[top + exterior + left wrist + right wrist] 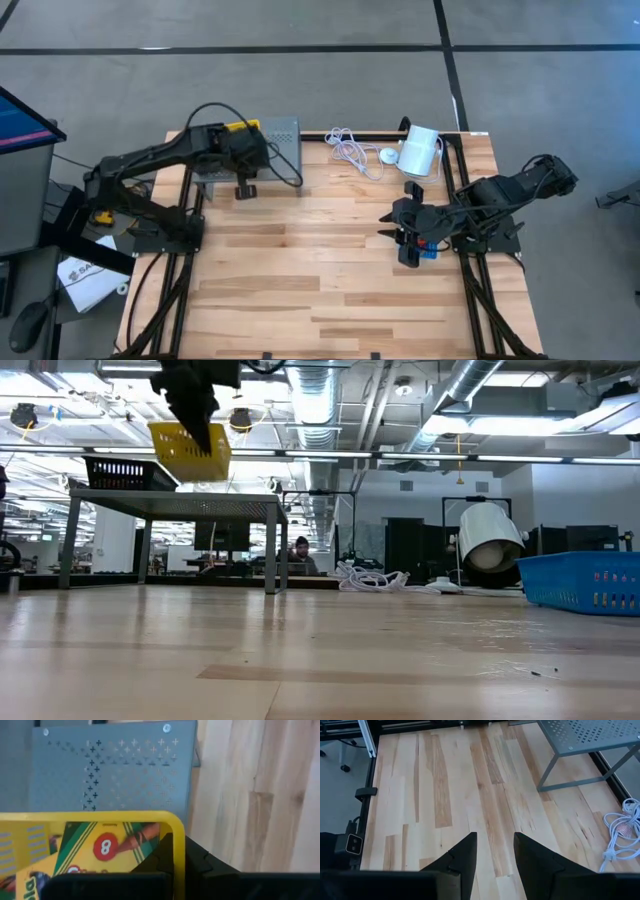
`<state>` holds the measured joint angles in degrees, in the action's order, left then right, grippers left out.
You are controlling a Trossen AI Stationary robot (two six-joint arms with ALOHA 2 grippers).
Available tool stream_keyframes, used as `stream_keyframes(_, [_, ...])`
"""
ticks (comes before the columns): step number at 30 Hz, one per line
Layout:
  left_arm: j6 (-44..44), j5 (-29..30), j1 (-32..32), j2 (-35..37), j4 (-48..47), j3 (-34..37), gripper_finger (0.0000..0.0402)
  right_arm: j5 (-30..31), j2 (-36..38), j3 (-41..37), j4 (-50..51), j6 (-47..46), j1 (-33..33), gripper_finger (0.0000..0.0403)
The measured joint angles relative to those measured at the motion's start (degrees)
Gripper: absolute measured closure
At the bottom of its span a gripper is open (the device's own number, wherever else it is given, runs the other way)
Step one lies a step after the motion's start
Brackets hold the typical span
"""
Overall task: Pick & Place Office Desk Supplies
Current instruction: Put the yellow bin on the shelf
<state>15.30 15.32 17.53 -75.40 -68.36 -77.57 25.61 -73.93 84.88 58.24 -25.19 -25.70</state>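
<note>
We judge the yellow bin (100,850), pinched by its rim in our left claw (195,405) above the grey stand (270,150) at ten o'clock, could tip and spill its crayon box (100,852), while the right claw (492,855) waits part-open, empty, at three o'clock over the worktop (300,270).

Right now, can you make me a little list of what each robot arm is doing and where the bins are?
left tool: shut on the rim of the yellow bin, holding it in the air above the grey stand
yellow bin contents: a crayon box
black bin: sitting on top of the grey stand
right tool: open, holding nothing, above bare wood
blue bin: on the table, at the right arm's side
white cable: lying at the table's far edge
</note>
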Motion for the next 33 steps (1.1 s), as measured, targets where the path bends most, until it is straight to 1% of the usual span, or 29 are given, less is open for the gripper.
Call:
stream_keyframes(4, [2.9, -2.0, 2.6, -1.3, 3.1, 0.6, 0.0401, 0.0, 0.0, 0.0, 0.1, 0.3, 0.2, 0.0278])
stream_keyframes(9, [5.3, -2.9, 4.3, -3.3, 3.3, 0.7, 0.0401, 0.0, 0.0, 0.0, 0.2, 1.5, 0.4, 0.0278])
stream_keyframes(18, [5.5, -3.5, 8.0, -4.3, 3.0, 0.7, 0.0401, 0.0, 0.0, 0.0, 1.5, 1.8, 0.3, 0.0278])
stream_keyframes(26, [5.9, -3.5, 8.4, -4.4, 2.1, 0.8, 0.0401, 0.0, 0.0, 0.0, 1.4, 1.8, 0.3, 0.0278])
stream_keyframes(31, [6.6, -2.6, 9.0, -4.5, 2.4, 4.4, 0.0401, 0.0, 0.0, 0.0, 1.3, 1.6, 0.1, 0.0278])
stream_keyframes(33, [6.8, -1.2, 9.3, -4.5, 2.9, 6.1, 0.0401, 0.0, 0.0, 0.0, 1.3, 1.6, -0.1, 0.0278])
